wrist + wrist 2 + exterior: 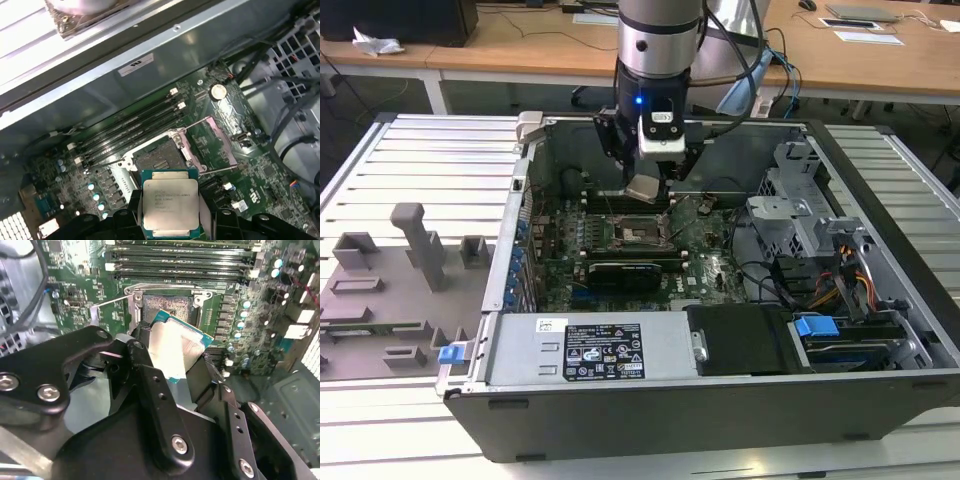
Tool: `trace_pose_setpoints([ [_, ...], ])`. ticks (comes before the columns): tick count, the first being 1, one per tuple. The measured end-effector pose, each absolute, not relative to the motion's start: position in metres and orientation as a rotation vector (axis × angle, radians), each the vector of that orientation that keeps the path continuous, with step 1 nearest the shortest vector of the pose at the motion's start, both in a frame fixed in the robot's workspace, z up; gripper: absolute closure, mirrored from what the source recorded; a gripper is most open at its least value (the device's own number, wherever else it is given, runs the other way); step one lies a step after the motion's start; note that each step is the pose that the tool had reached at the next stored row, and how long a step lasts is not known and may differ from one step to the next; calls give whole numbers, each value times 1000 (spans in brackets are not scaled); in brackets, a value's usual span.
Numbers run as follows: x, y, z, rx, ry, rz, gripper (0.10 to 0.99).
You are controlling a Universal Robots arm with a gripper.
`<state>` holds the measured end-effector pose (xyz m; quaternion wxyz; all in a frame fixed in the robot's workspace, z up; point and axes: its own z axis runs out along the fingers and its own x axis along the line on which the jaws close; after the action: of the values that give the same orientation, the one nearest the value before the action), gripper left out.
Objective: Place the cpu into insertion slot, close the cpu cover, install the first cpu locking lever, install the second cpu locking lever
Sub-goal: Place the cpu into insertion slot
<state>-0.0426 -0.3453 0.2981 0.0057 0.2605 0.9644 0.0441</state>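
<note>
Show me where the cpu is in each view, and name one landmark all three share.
Exterior view: the cpu hangs in the gripper, above the motherboard.
Second wrist view: the cpu is clamped in the gripper, tilted, partly overlapping the insertion slot.
First wrist view: the cpu, silvery top showing, is just short of the slot.
Shared landmark: the insertion slot, uncovered and empty.
</note>
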Motion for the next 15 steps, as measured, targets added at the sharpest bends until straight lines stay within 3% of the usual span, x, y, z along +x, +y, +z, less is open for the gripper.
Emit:
trace_pose_setpoints([
  [15, -43, -345, 295, 1337, 2809, 129, 545],
])
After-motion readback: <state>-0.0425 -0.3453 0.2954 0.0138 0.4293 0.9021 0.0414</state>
